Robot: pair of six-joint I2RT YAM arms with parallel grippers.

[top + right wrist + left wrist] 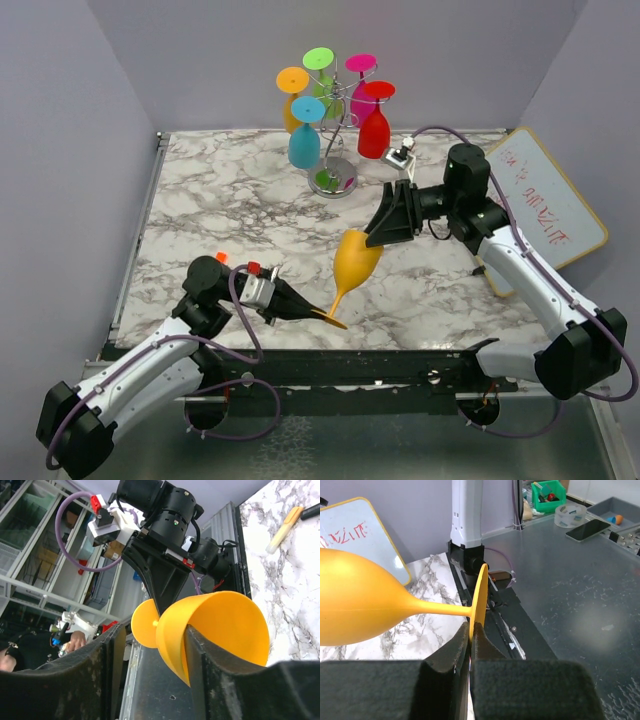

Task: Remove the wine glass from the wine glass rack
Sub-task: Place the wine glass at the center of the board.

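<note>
A yellow wine glass hangs tilted in the air over the marble table's front half, bowl up and to the right. My left gripper is shut on the rim of its round foot, the pads pinching the disc edge-on. My right gripper stands at the bowl's mouth. One finger reaches inside the bowl against its wall, and the other stands apart outside it. The wine glass rack stands at the back of the table. Several coloured glasses hang upside down from its arms.
A whiteboard leans at the table's right edge, close to the right arm. A small white part of my right wrist shows right of the rack's base. A yellow marker lies on the marble. Purple walls close in the left, back and right.
</note>
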